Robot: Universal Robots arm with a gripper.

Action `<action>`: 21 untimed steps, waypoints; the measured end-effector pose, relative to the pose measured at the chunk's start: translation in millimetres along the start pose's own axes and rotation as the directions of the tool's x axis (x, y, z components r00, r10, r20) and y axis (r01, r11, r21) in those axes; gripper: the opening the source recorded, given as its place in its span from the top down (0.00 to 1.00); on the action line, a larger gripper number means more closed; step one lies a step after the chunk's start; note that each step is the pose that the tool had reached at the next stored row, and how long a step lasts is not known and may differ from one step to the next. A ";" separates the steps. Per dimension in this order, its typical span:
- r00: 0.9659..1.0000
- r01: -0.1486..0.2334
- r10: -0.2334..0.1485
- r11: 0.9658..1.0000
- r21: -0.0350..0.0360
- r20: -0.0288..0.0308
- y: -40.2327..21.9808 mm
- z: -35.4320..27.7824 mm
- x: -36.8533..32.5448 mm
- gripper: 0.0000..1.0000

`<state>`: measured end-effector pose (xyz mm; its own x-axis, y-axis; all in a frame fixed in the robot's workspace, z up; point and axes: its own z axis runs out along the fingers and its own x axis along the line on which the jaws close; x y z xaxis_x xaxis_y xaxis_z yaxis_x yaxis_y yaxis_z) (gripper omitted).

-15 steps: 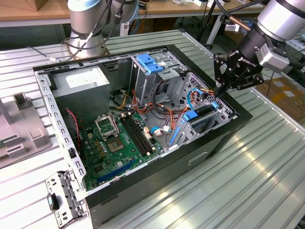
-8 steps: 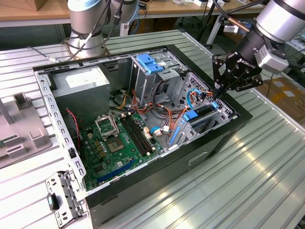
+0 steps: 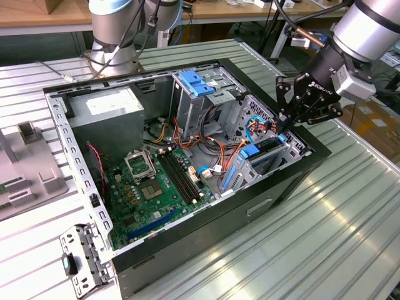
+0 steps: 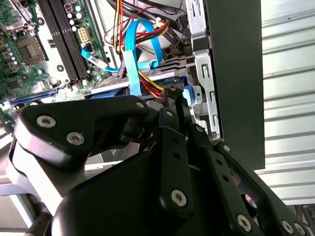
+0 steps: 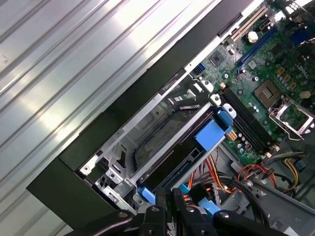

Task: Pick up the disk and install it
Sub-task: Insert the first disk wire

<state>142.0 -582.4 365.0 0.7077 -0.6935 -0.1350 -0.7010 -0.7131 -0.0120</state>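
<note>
The disk (image 3: 267,150) sits edge-up in the drive cage at the front corner of the open computer case (image 3: 250,209), on the exterior view's right. Blue plastic rails run along its edges. In the first wrist view the disk (image 5: 170,169) is a dark slab in the metal cage, with a blue tab (image 5: 211,132) at one end. My black gripper (image 3: 284,130) hangs directly over the disk's upper end, fingers almost together and tips at the blue rail. Both wrist views show the gripper (image 4: 172,93) (image 5: 171,192) almost shut, most likely with a thin part between its fingers.
A grey power-supply box (image 3: 109,115) fills the case's far left corner, with the green motherboard (image 3: 150,187) beside it. Orange, red and blue cables (image 3: 219,150) run close to the cage. A blue latch piece (image 3: 197,83) tops the upper bay. A grey panel (image 3: 25,169) lies on the table at left.
</note>
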 end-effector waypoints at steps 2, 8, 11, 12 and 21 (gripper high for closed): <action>1.000 0.000 0.000 1.000 0.000 0.000 1.0 2.2 -0.5 0.83; 1.000 -0.001 0.001 1.000 0.000 0.000 5.6 8.6 -4.1 0.83; 1.000 -0.001 0.001 1.000 0.000 0.000 10.3 11.2 -8.6 0.83; 1.000 -0.001 0.001 1.000 0.000 0.000 11.2 11.7 -9.5 0.83; 1.000 -0.026 0.026 1.000 0.004 0.000 11.8 12.2 -10.0 0.83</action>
<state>125.6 -582.6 354.1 0.6894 -0.7116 -0.1351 -0.7193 -0.6946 -0.0120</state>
